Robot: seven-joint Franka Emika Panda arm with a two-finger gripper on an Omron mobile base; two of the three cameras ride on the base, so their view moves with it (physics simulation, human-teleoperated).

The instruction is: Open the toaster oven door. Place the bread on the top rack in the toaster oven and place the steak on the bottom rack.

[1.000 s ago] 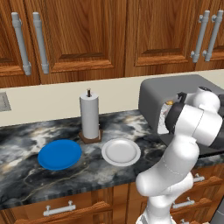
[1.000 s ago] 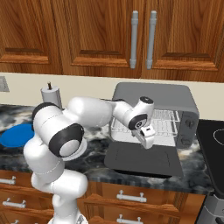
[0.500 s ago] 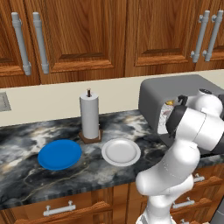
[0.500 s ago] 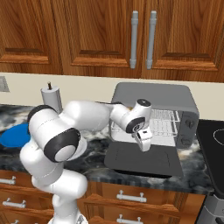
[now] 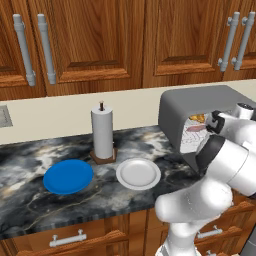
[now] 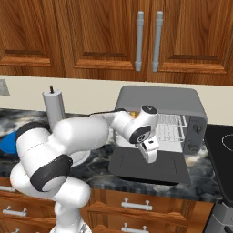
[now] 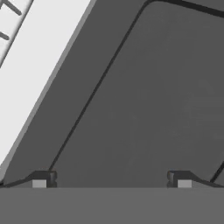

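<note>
Behind and above the gripper [image 6: 152,154], toaster oven [image 6: 159,98] standing gray and boxy on the marbled counter [image 5: 60,200], cavity exposed. Directly beneath the gripper, toaster oven door [image 6: 150,166] folded down flat, its dark panel spread under the fingertips [image 7: 40,179] in the hand view. Just behind the gripper, inside the cavity, silver wire racks [image 6: 170,127], upper and lower hard to separate. Far off to the gripper's left along the counter, blue plate [image 5: 68,176], then white plate [image 5: 138,173] nearer, both bare, with paper-towel roll [image 5: 102,132] upright behind them. Inside the oven, above the gripper: steak [image 5: 196,128] lying pink-red on a shelf, bread [image 5: 198,118] a golden lump just over it; which rack holds each, impossible to tell. Gripper itself pointing down over the door, jaws spread wide, clasping nothing.
</note>
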